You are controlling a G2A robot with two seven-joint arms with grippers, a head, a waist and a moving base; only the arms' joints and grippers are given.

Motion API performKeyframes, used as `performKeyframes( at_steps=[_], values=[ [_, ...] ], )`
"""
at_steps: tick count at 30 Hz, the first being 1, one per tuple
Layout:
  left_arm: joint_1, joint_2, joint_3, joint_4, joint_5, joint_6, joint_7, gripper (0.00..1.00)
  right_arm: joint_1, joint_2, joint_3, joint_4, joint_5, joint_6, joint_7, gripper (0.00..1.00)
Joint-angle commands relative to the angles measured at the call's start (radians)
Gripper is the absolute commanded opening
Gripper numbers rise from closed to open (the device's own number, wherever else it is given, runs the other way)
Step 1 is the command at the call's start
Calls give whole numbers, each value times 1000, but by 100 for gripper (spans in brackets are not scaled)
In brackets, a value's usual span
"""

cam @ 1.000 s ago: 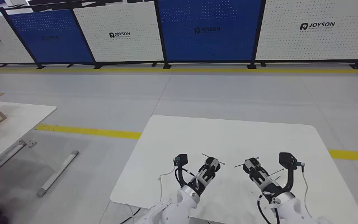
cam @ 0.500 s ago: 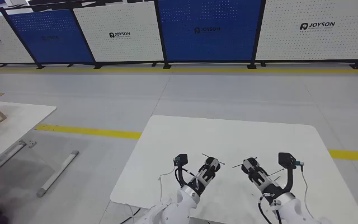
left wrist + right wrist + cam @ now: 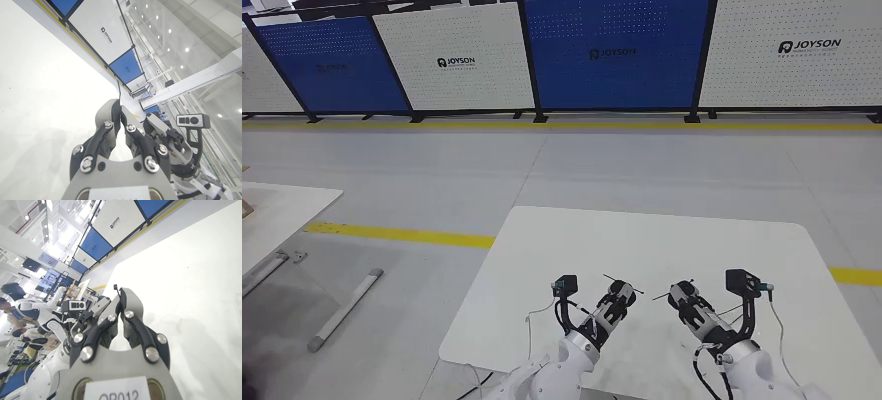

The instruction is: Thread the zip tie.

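Zip tie [image 3: 118, 89] — crosswise in left jaws

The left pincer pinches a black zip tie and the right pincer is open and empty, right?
Not empty: the right pincer is shut on a black zip tie too, its head poking out, as the right wrist view shows. The left pincer does pinch one.

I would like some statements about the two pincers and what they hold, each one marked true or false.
1. The left pincer is shut on a thin black strip. True.
2. The right pincer is open and holds nothing. False: it is shut on the zip tie end that carries the small head.
3. The two pincers touch each other. False: the top view shows a gap between them.
4. Both pincers are over the white table. True.
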Motion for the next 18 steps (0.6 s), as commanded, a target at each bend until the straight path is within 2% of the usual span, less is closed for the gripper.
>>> performKeyframes(
  at_steps=[1,5,10,18],
  values=[
    [0,0,0,0,0,0,0,0,0,0,0,0,0,0,0,0],
    [0,0,0,0,0,0,0,0,3,-3,0,12,0,-20,2,0],
    [0,0,0,0,0,0,0,0,25,-11,-19,18,-32,0,21,0],
    [0,0,0,0,0,0,0,0,43,-19,-36,37,-71,0,43,0]
  ],
)
